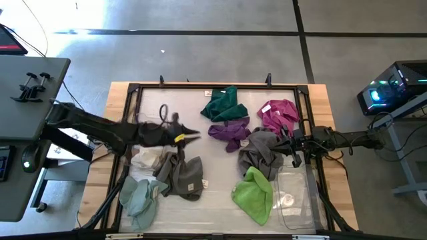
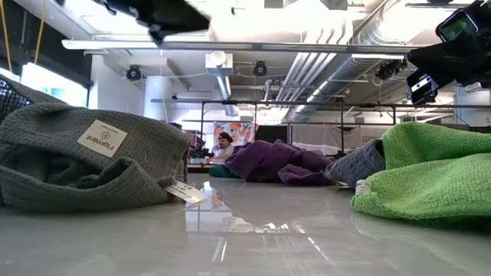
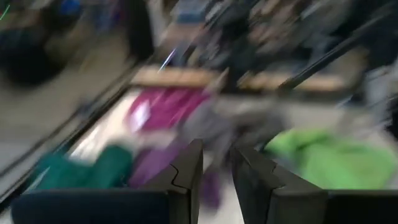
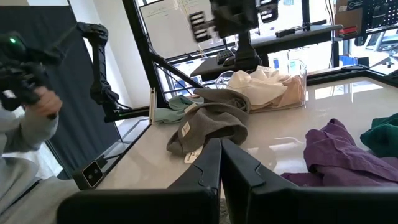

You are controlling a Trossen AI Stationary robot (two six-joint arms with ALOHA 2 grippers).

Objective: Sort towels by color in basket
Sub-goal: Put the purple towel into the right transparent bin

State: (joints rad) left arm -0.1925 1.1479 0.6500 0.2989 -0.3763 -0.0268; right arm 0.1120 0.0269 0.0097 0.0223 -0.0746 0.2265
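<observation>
Towels lie loose on the white table top: dark green (image 1: 223, 103), magenta (image 1: 279, 113), purple (image 1: 230, 132), grey (image 1: 260, 152), lime green (image 1: 255, 193), a second grey one with a label (image 1: 183, 175) and pale teal (image 1: 140, 200). White and pale pink towels (image 4: 264, 84) sit in a clear basket (image 1: 147, 159) at the left. My left gripper (image 1: 193, 135) is raised above the table's middle, slightly open and empty (image 3: 216, 177). My right gripper (image 1: 288, 143) hovers by the right grey towel, shut and empty (image 4: 221, 152).
A second clear basket (image 1: 293, 193) stands at the near right beside the lime green towel. A dark frame (image 1: 137, 90) runs round the table top. A person (image 4: 28, 106) is at the table's near side. There is bare table (image 1: 213, 167) in the middle.
</observation>
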